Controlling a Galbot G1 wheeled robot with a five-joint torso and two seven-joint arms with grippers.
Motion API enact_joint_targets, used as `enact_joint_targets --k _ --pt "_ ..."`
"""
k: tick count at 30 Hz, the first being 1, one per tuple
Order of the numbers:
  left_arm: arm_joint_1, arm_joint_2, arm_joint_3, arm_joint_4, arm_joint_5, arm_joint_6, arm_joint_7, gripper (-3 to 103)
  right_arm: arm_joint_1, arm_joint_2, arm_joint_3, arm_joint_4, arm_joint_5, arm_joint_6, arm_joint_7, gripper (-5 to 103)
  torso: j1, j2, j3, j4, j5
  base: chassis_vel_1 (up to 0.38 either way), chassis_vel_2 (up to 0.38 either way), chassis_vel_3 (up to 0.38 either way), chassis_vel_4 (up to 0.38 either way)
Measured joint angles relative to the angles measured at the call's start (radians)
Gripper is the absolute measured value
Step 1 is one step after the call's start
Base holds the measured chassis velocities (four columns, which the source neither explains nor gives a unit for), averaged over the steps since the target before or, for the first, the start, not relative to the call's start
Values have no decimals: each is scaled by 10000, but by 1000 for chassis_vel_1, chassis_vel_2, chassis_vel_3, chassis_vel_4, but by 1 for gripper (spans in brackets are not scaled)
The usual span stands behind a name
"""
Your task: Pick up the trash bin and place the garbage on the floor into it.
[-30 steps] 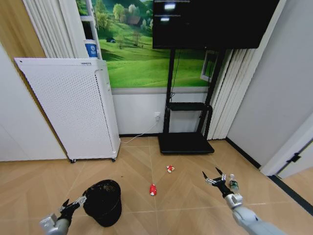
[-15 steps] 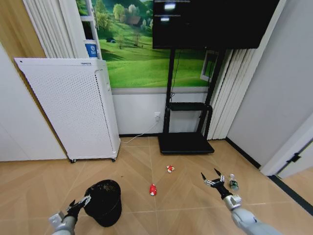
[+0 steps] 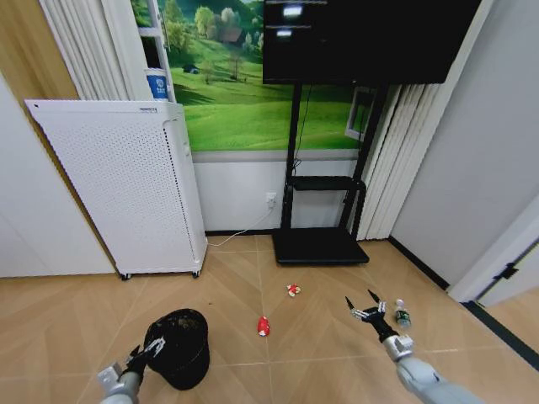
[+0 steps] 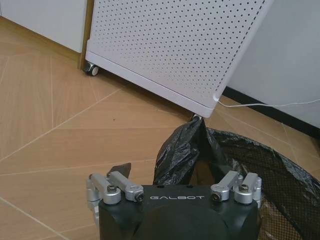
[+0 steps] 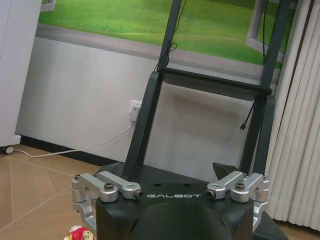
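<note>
Floor [image 3: 253,286]: wood-look planks, herringbone pattern, smooth, low sheen.
Trash bin [image 3: 178,347]: black open mesh, lined with crinkled, slightly glossy black plastic bag [image 4: 186,152].
White box unit [image 3: 126,185]: matt white perforated panel.
Left hand [image 3: 145,353], right hand [image 3: 363,305]: brushed silver metal links on matt black housing.
Bottle [image 3: 402,316]: clear plastic, green label.

The black trash bin [image 3: 179,348] with its crumpled bag liner is standing upright, its rim between the left gripper's [image 3: 150,348] spread jaws. Two red-and-white scraps [image 3: 264,326] [image 3: 292,289] are lying between the grippers; the clear bottle [image 3: 402,315] is lying just beside the right gripper's [image 3: 362,304] open jaws.
</note>
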Motion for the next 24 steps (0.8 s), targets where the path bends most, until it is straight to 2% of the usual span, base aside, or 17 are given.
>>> enact_joint_targets --k 3,4,6,7,9,10,12,13,15,18,20,21,23,24 --pt "-91 -29 92 97 -47 -48 1 76 61 -18 -70 8 113 0 25 100 0 3 0 0 2 0 0 0 0" --pt "-91 -29 92 97 -47 -48 1 76 61 -18 -70 8 113 0 25 100 0 3 0 0 2 0 0 0 0" --pt "-149 -76 151 196 -35 -78 16 64 140 -37 -127 16 204 0 40 100 0 4 0 1 4 0 0 0 0" --pt "-149 -76 151 196 -35 -78 16 64 140 -37 -127 16 204 0 40 100 0 4 0 1 4 0 0 0 0" --pt "-197 -142 264 264 -42 -92 77 54 165 -38 -148 42 282 -1 46 100 0 4 2 1 -7 0 0 0 0" --pt "-197 -142 264 264 -42 -92 77 54 165 -38 -148 42 282 -1 46 100 0 4 2 1 -7 0 0 0 0" --pt "-240 -163 306 330 -113 -142 101 43 165 -17 -148 59 301 -2 47 100 0 3 3 -1 -6 0 0 0 0" --pt "-240 -163 306 330 -113 -142 101 43 165 -17 -148 59 301 -2 47 100 0 3 3 -1 -6 0 0 0 0" --pt "-253 -166 310 347 -153 -187 127 32 160 11 -145 83 312 -3 47 100 1 3 3 0 -7 0 0 0 0" --pt "-253 -161 307 352 -164 -214 158 26 160 28 -145 86 317 -4 47 100 1 3 3 -1 -6 0 0 0 0" --pt "-235 -120 296 342 -215 -255 199 16 175 54 -145 100 329 -5 65 100 1 3 3 -1 -7 0 0 0 0" --pt "-235 -120 296 342 -215 -255 199 16 175 54 -145 100 329 -5 65 100 1 3 3 -1 -7 0 0 0 0" --pt "-235 -86 297 336 -225 -305 259 7 210 68 -167 131 388 -5 84 100 2 3 4 -1 -9 0 0 0 0" --pt "-235 -86 297 336 -225 -305 259 7 210 68 -167 131 388 -5 84 100 2 3 4 -1 -9 0 0 0 0"
